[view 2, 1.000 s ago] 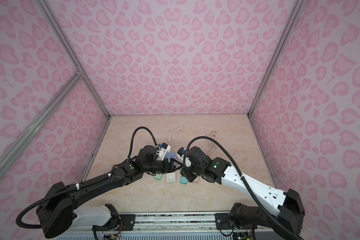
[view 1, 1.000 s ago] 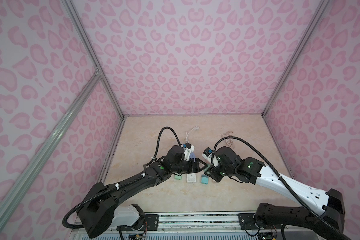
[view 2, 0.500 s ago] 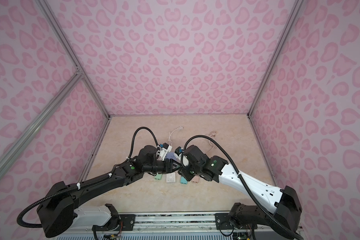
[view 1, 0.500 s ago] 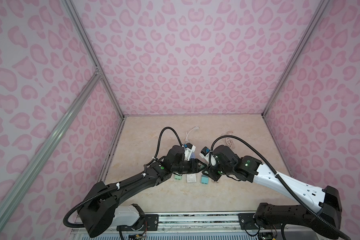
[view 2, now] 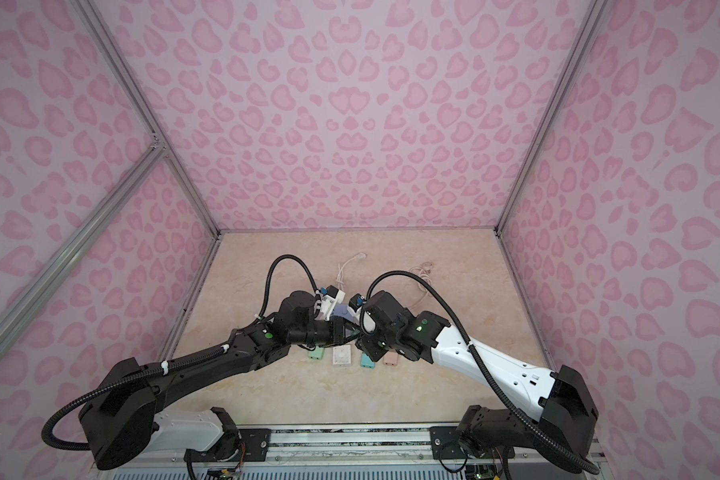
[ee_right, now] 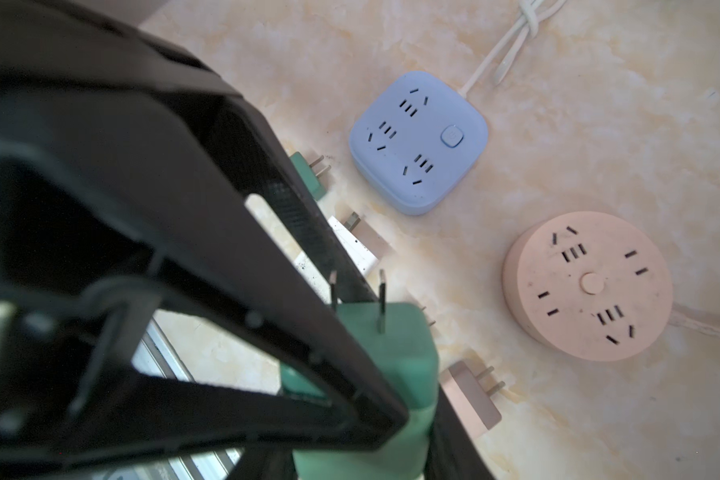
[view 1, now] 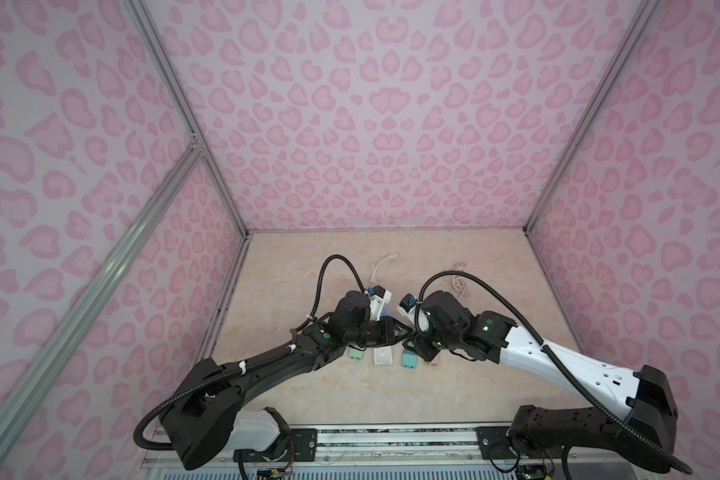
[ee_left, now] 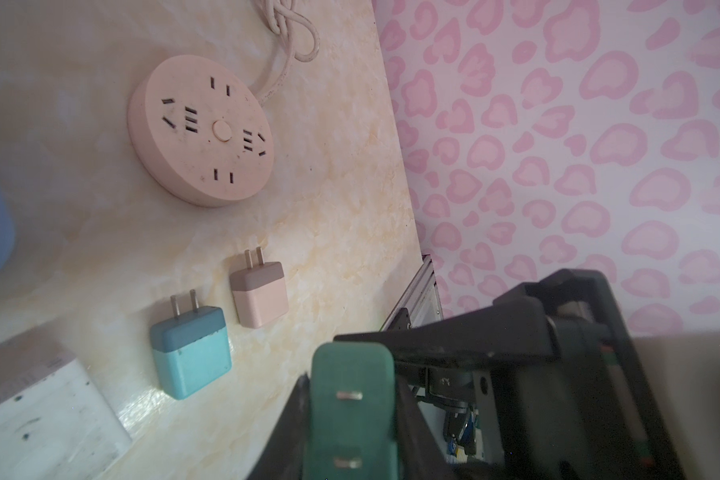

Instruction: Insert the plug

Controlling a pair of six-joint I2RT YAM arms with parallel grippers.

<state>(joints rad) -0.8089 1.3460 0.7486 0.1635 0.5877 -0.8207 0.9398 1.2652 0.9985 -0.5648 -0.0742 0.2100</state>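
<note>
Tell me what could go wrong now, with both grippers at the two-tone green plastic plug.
1. The left gripper and right gripper both clamp the two-tone green plastic plug; if either arm moves before one releases, it may twist or slip out.
2. The small pink plug and teal plug lie loose on the table close by; a low arm may knock them.

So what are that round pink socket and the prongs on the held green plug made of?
Round pink socket: likely matte moulded plastic; even colour, dull sheen, dark scuffs. Prongs of the held green plug: probably metal; thin, flat, grey, slightly shiny.
</note>
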